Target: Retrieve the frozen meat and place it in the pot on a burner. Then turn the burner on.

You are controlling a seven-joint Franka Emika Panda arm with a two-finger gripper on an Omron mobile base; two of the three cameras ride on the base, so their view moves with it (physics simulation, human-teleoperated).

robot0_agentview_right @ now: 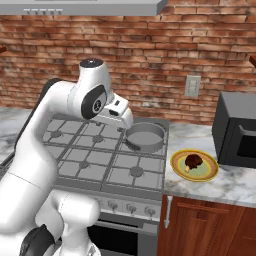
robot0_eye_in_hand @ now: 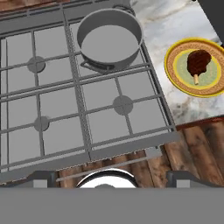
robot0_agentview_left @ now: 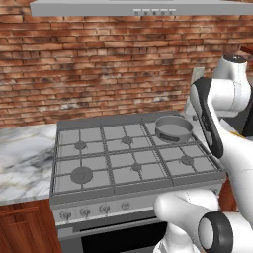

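Observation:
The frozen meat (robot0_eye_in_hand: 198,61) is a small dark reddish-brown lump on a stick, and it lies on a yellow plate with a green centre (robot0_eye_in_hand: 175,74) on the counter right of the stove. It shows as meat (robot0_agentview_right: 193,160) in the right base view too. The grey pot (robot0_eye_in_hand: 110,40) stands empty on the stove's back right grate, as pot (robot0_agentview_left: 174,128) and pot (robot0_agentview_right: 145,136), hiding the burner beneath it. My gripper (robot0_eye_in_hand: 111,178) hangs high over the stove's front edge, open, its tips wide apart with nothing between them. The meat is ahead and to the right of it.
Bare burner caps (robot0_eye_in_hand: 123,105) show under the other grates, the widest at front left (robot0_agentview_left: 81,174). Knobs (robot0_agentview_right: 114,205) line the stove front. A dark microwave (robot0_agentview_right: 237,130) stands right of the plate. Marble counter (robot0_agentview_left: 22,158) flanks the stove, with a brick wall behind.

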